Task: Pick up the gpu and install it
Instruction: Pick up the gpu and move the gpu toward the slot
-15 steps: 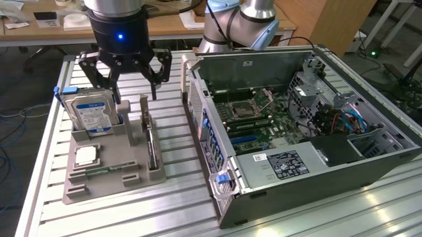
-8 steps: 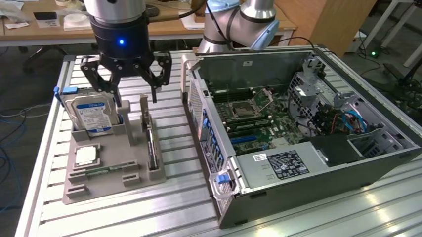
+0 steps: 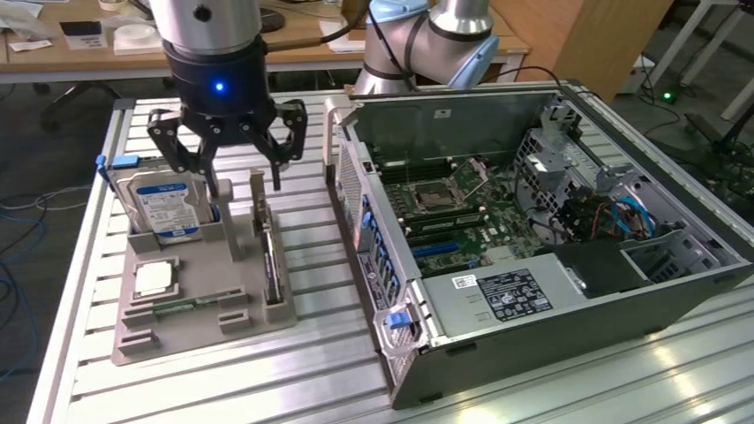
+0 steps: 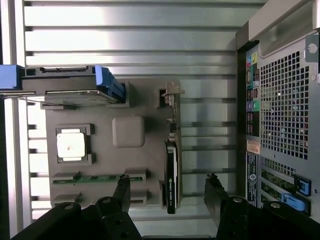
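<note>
Fingers (image 4: 121,192) wide apart above the edge-on gpu (image 4: 171,175), its faces hidden.

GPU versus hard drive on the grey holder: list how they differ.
The gpu is a thin dark card. The hard drive is a thicker silver block with a blue-and-white label. The gpu stands along the side of the holder nearest the computer case, and the hard drive stands on the side away from it. Both stand on edge in the holder's slots.

The gripper (image 3: 233,172) hangs open above the gpu (image 3: 272,265) upright in the grey tray (image 3: 177,340).
</note>
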You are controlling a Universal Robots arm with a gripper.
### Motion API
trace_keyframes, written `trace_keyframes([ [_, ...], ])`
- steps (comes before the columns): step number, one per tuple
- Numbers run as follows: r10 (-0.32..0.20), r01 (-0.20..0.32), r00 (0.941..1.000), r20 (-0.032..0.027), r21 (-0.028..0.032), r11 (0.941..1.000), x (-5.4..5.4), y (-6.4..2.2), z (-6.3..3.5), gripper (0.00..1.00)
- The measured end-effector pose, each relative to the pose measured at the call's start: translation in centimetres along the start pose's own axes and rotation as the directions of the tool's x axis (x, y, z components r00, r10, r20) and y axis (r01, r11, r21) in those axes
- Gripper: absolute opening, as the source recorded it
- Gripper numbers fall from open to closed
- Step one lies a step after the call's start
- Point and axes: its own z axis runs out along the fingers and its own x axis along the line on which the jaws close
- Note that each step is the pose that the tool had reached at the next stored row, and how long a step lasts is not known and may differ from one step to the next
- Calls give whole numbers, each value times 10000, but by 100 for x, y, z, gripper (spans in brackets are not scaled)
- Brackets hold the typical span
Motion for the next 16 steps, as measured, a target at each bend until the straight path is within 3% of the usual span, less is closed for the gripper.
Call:
trace_keyframes([
  [16,0,0,10000,1,0,10000,-9,-5,123,71],
])
